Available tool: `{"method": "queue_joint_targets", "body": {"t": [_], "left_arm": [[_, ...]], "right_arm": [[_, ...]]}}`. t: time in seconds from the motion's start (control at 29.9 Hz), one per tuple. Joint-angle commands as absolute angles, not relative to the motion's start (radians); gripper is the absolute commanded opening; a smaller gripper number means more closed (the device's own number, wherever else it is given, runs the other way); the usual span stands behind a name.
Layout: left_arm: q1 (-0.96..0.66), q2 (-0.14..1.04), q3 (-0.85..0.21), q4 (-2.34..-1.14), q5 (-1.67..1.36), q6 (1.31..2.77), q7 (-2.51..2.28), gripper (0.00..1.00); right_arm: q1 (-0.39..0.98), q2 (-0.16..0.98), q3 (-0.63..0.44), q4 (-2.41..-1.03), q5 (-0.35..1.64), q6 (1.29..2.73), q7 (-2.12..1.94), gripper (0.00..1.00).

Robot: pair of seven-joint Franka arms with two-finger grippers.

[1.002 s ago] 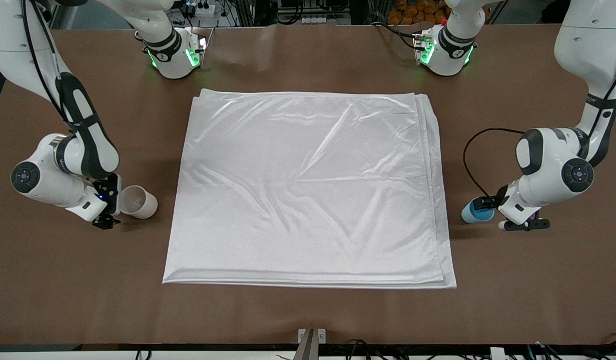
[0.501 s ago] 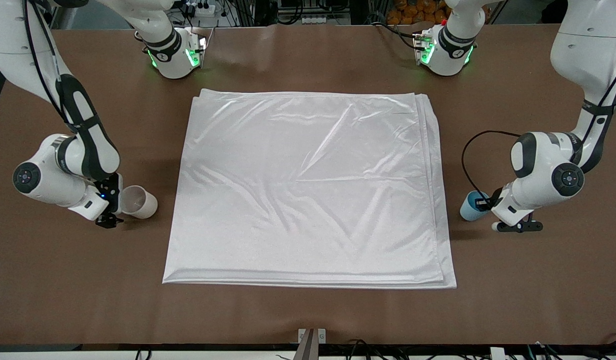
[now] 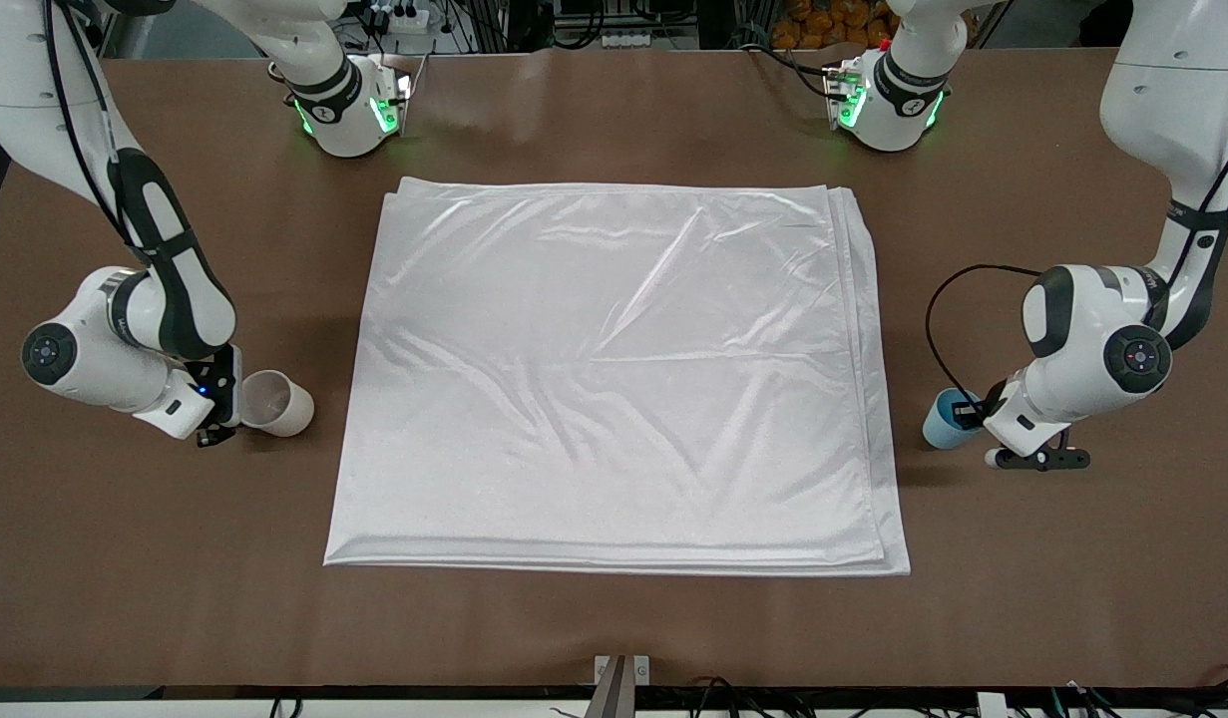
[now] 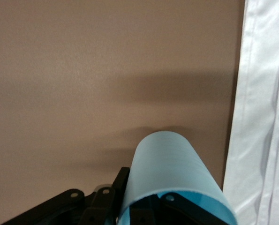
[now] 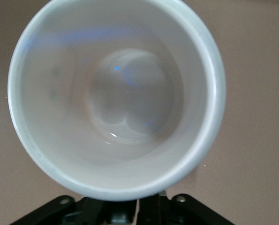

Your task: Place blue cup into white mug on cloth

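The blue cup [image 3: 941, 422] is tilted over the bare table beside the cloth's [image 3: 614, 379] edge at the left arm's end. My left gripper [image 3: 965, 411] is shut on its wall, one finger inside the mouth and one outside. In the left wrist view the blue cup [image 4: 169, 164] fills the space at the gripper [image 4: 144, 199], with the cloth [image 4: 263, 117] alongside. The white mug [image 3: 276, 403] is tipped on the table at the right arm's end, its mouth toward my right gripper [image 3: 229, 407]. In the right wrist view the gripper [image 5: 148, 208] is shut under the white mug's [image 5: 116, 98] rim. The handle is hidden.
The two arm bases [image 3: 349, 110] [image 3: 888, 105] stand at the table edge farthest from the front camera. A black cable [image 3: 938, 319] loops above the table by the left wrist. Bare brown table [image 3: 614, 628] surrounds the cloth.
My left gripper shifted slightly with the blue cup, first toward the cloth, then back a little. My right gripper edged toward and then back from the mug, which hardly moved.
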State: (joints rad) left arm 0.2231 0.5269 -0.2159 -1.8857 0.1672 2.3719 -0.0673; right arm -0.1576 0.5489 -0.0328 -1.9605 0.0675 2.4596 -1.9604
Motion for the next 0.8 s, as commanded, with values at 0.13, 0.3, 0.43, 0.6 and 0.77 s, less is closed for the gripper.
{"method": "queue_joint_targets", "body": {"t": [0.13,0.3,0.43,0.6,0.77], "left_arm": [[0.206,0.508,-0.222,-1.799,0.189,2.243,-0.034,0.0],[0.193,0.508,-0.236,-1.76,0.19,2.183,-0.028,0.0],[0.193,0.508,-0.236,-1.758,0.19,2.177,-0.005,0.0],[0.195,0.506,-0.239,-1.756,0.189,2.172,0.006,0.0],[0.193,0.495,-0.242,-1.723,0.183,2.114,0.006,0.0]], "right_arm": [[-0.173,0.532,-0.021,-1.967,0.126,2.442,-1.999,0.0],[-0.187,0.514,-0.02,-1.965,0.163,2.427,-1.999,0.0],[-0.181,0.486,-0.014,-1.965,0.169,2.425,-1.993,0.0],[-0.149,0.448,-0.002,-1.965,0.17,2.405,-1.962,0.0],[-0.098,0.4,0.002,-1.963,0.169,2.372,-1.895,0.0]]}}
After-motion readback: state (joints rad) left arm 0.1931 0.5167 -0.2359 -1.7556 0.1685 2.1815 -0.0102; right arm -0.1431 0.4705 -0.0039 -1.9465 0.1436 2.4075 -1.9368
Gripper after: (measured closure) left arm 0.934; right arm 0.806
